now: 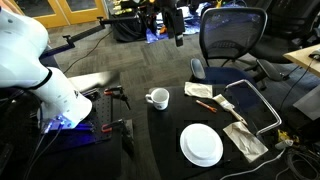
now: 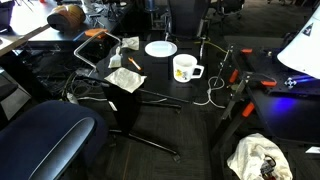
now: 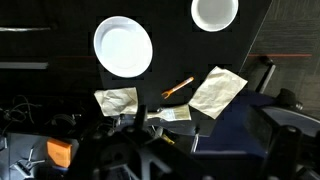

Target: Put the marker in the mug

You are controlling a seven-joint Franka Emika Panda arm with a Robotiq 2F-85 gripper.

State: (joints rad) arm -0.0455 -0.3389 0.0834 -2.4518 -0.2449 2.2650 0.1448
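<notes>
Marker (image 3: 178,87): slim reddish-orange pen, flat on black surface (image 1: 165,130) near white ceramic mug (image 3: 215,12), untouched, free to pick.
Mug: upright, mouth open to receive it.
Fingers: fully open; nothing visibly held.

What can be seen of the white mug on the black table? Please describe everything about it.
The mug is small, white and looks ceramic, with one loop handle and a yellow print on its side. It stands upright, mouth up, on the black table, apart from the plate and the marker. In the wrist view its inside looks empty. Nothing but the table seems to touch it.
</notes>
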